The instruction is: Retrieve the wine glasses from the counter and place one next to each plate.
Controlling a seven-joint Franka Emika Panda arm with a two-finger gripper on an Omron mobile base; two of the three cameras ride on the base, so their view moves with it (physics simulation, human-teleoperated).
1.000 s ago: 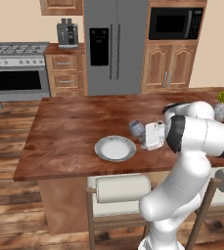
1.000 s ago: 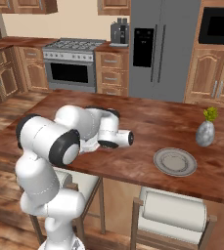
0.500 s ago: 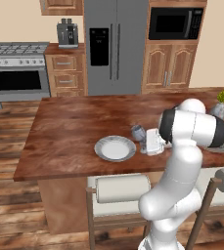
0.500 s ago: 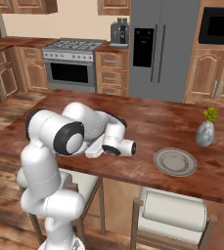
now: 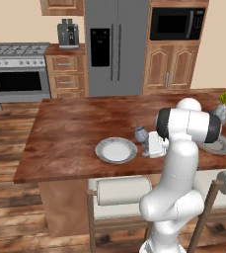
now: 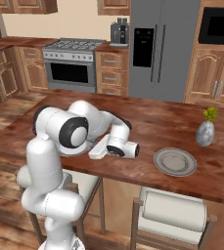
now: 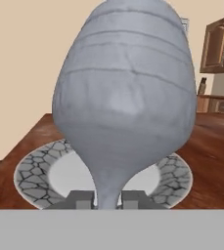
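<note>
The claw (image 7: 107, 199) is closed on the thin stem of a wine glass (image 7: 125, 93), its fingertips (image 7: 81, 199) pinching either side. The glass (image 5: 141, 134) stands upright over the wooden tabletop (image 5: 75, 133), just right of the near plate (image 5: 116, 150). A second plate (image 6: 175, 162) lies farther right, near a grey vase with a plant (image 6: 206, 131).
</note>
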